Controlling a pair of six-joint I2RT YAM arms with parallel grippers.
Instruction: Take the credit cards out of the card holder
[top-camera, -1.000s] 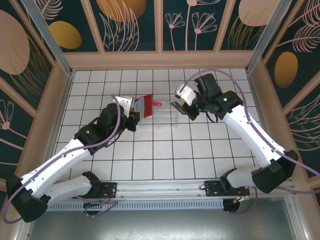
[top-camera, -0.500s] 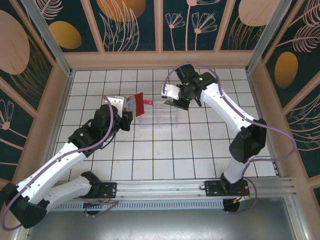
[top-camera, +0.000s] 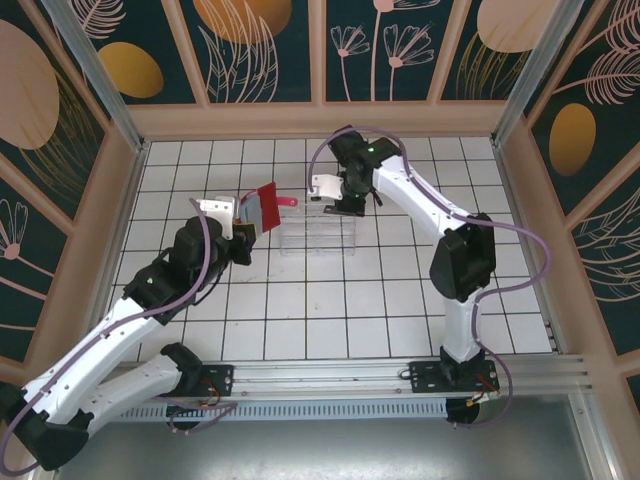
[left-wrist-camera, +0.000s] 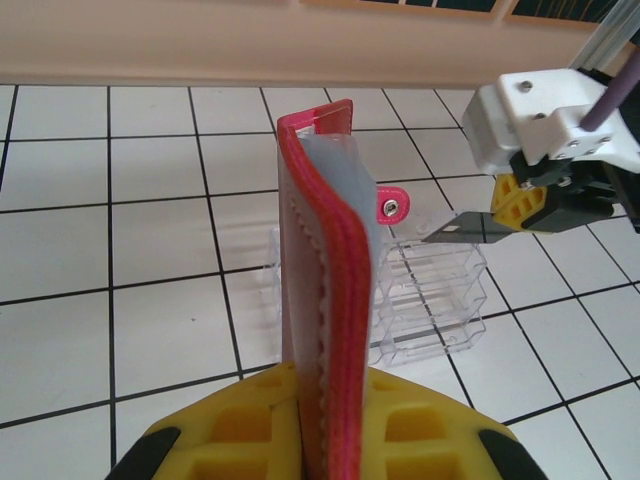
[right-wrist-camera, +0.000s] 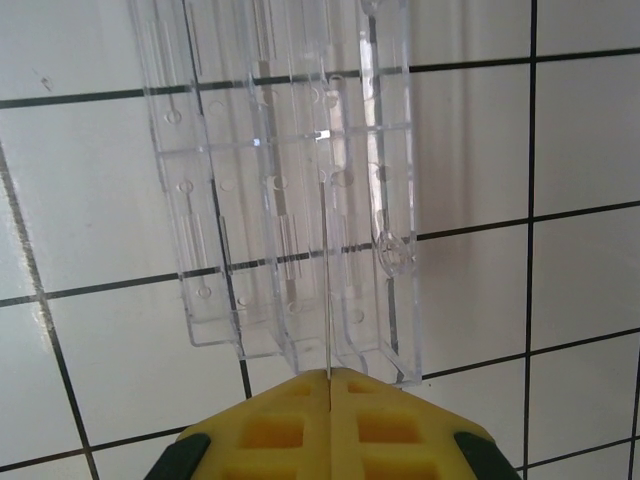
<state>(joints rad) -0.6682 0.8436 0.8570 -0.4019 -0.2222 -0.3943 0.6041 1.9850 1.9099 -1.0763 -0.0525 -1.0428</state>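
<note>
The red card holder (left-wrist-camera: 322, 300) stands upright and edge-on between my left gripper's (left-wrist-camera: 318, 378) yellow fingers, which are shut on its lower end. Its greyish inner pocket faces right, and the red snap tab (left-wrist-camera: 392, 205) sticks out beside it. From above, the card holder (top-camera: 264, 206) is lifted left of the clear tray. My right gripper (top-camera: 345, 207) is shut on a thin dark credit card (left-wrist-camera: 458, 228). It holds the card just above the clear tray. In the right wrist view that credit card (right-wrist-camera: 327, 300) is an edge-on line over the tray's slots, pinched by the right gripper (right-wrist-camera: 328, 385).
A clear plastic slotted tray (top-camera: 318, 238) lies on the white tiled floor between the two grippers, also seen in the left wrist view (left-wrist-camera: 432, 300) and the right wrist view (right-wrist-camera: 200, 150). Wooden walls (top-camera: 320, 120) enclose the floor on the far and side edges.
My right arm has swung left and farther back, carrying the card over the tray. My left arm has drawn the card holder a little to the left.
</note>
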